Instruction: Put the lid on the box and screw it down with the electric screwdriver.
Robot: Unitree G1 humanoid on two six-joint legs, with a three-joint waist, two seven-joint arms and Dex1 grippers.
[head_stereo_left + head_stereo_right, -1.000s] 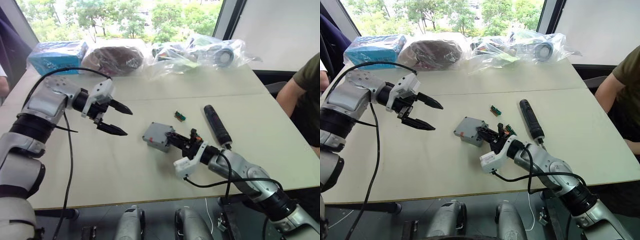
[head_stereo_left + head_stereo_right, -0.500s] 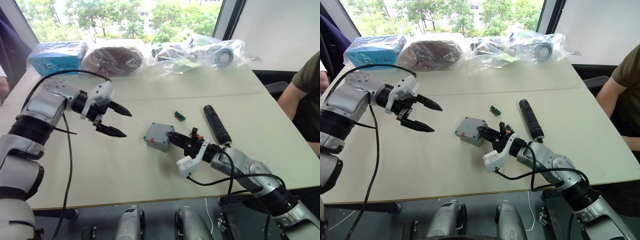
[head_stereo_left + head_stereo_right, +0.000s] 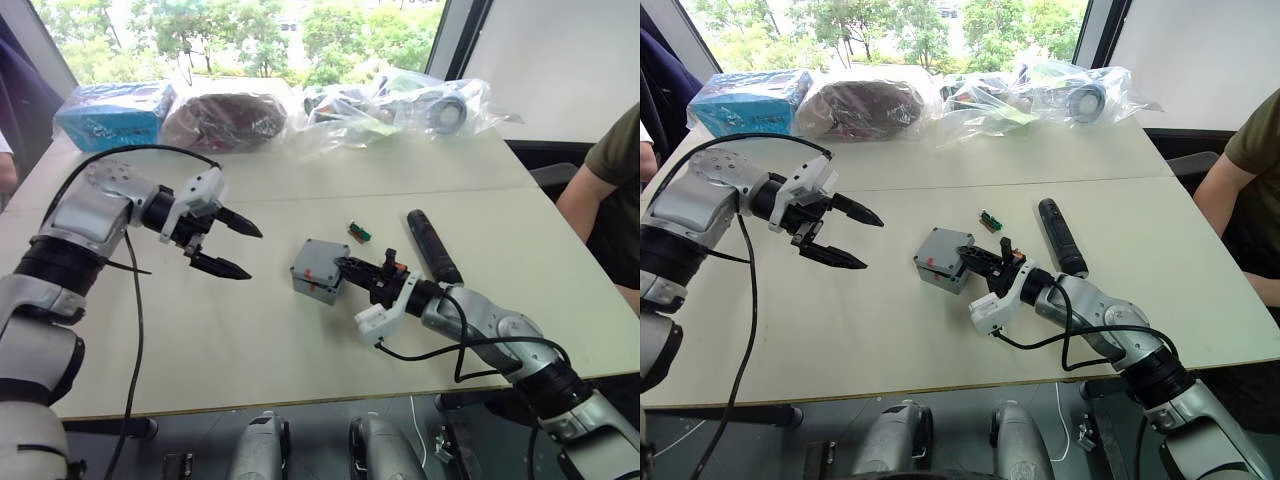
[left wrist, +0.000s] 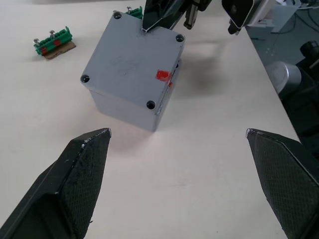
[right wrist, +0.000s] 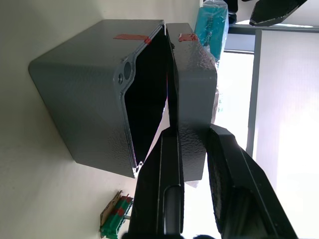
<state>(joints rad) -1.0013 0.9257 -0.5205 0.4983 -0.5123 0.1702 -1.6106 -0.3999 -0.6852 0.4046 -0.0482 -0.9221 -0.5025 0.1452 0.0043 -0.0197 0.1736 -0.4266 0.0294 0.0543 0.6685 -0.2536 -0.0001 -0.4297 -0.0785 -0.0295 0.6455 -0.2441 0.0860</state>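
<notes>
The grey box (image 3: 312,274) stands mid-table, with a red mark (image 4: 163,75) on its side. The lid (image 5: 192,84) lies over the box's open face; the right wrist view shows it ajar, meeting the box only at the edge with the red marks. My right gripper (image 3: 343,267) is shut on the lid's near rim, one finger inside and one outside. My left gripper (image 3: 252,254) hangs open a hand's width to the left of the box, holding nothing. The black electric screwdriver (image 3: 432,247) lies on the table to the right of the box.
A green connector block (image 3: 360,232) lies just behind the box, and another (image 3: 1017,259) sits by my right gripper. Plastic bags (image 3: 400,105) and a blue carton (image 3: 110,112) line the far edge. A person's arm (image 3: 600,185) is at the right.
My right forearm has barely moved while keeping its grip at the box, which now looks taller. The left gripper has drifted slightly left and down, still open.
</notes>
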